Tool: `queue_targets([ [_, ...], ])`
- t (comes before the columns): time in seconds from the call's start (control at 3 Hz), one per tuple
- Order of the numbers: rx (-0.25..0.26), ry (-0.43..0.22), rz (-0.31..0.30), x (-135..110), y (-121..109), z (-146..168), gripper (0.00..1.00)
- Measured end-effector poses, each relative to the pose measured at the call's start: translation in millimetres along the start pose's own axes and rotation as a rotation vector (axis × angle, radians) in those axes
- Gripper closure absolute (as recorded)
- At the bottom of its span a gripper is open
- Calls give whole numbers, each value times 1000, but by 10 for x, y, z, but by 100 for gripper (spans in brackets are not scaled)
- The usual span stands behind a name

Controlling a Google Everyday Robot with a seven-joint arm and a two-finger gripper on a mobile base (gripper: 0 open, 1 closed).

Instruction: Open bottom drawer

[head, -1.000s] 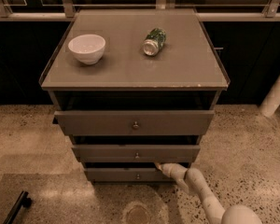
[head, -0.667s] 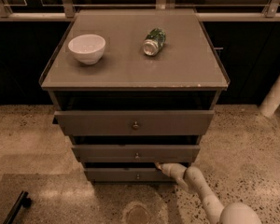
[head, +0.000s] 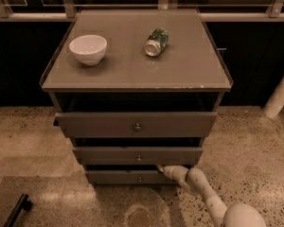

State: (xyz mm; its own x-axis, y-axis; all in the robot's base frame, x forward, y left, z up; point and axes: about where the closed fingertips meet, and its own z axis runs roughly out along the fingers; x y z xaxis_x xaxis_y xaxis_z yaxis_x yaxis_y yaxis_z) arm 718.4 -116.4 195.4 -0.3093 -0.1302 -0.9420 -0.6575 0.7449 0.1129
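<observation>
The arm (head: 204,194) is smooth and off-white, a thick tube of rounded, bulbous segments running up from the lower right of the frame. At the bottom edge it swells into a large, pale, dome-shaped joint (head: 240,216). It tapers to the gripper (head: 161,167), equally pale and much slimmer, well below the frame's centre.
</observation>
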Motion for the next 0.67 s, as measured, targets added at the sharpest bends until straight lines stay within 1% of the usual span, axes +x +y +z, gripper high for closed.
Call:
queue_targets([
  [0.33,-1,0,0,-22,4,-6,100],
  [0.67,-43,48,-19,14,97,34,100],
])
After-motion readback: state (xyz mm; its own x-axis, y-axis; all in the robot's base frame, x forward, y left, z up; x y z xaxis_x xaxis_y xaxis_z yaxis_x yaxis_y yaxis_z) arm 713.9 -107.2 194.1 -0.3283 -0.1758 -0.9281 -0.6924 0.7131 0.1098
